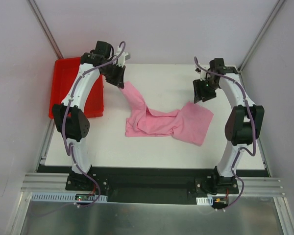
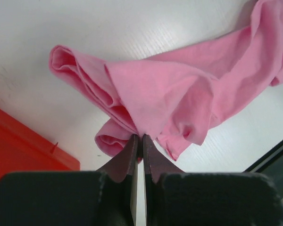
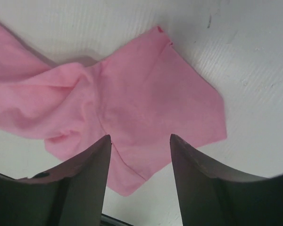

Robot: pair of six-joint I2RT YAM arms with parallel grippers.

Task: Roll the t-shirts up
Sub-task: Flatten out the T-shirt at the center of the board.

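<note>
The white worktop (image 1: 161, 152) lies under both pincers. The left arm (image 1: 81, 98) reaches far forward with its wrist bent down, and the right arm (image 1: 237, 112) arches forward likewise. The crumpled pink t-shirt (image 1: 159, 120) stretches from the left pincer (image 2: 141, 137) to beneath the right pincer (image 3: 139, 137). The red tray (image 1: 63, 81) sits just left of the left pincer. The left pincer is clamped on a bunched t-shirt corner, lifting it. The right pincer stands apart above the flat end, gripping nothing.
</note>
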